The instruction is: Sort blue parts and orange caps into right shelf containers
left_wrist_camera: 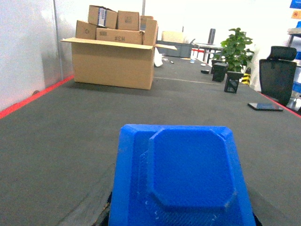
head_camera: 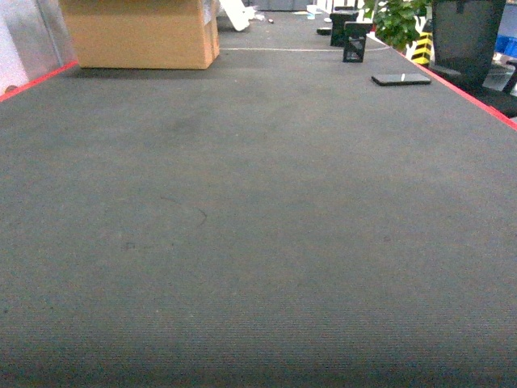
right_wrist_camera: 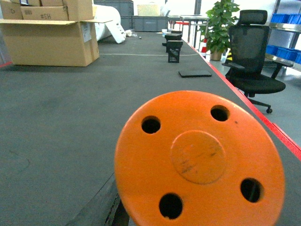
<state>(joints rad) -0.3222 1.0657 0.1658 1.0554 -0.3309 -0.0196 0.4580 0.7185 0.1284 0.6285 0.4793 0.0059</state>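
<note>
Across the dark grey carpet [head_camera: 258, 242] edged with red tape, the head view shows neither arm and no blue crate, only a big cardboard box [head_camera: 139, 32] at the far left, a flat dark tablet [head_camera: 401, 79] near the right edge and small black stands [head_camera: 355, 40] beyond it. From the left wrist camera the cardboard box [left_wrist_camera: 113, 63] stands open with several smaller cartons [left_wrist_camera: 117, 26] stacked inside it, rising above its flaps. Close under that lens sits a blue part [left_wrist_camera: 181, 176], a glossy bright-blue plastic block with a raised eight-sided panel on its upper face and bevelled edges; it fills the lower middle of the view, and the left gripper's jaws are clamped on it. Under the right wrist camera an orange cap [right_wrist_camera: 200, 157] fills the foreground: a round, flat disc with four holes spaced around a raised, scuffed central boss. The right gripper's jaws are partly open, clamped on it. Behind it stand a potted plant [right_wrist_camera: 218, 23], a black office chair [right_wrist_camera: 254, 56] and blue bins on a shelf [right_wrist_camera: 284, 33] at the far right.
</note>
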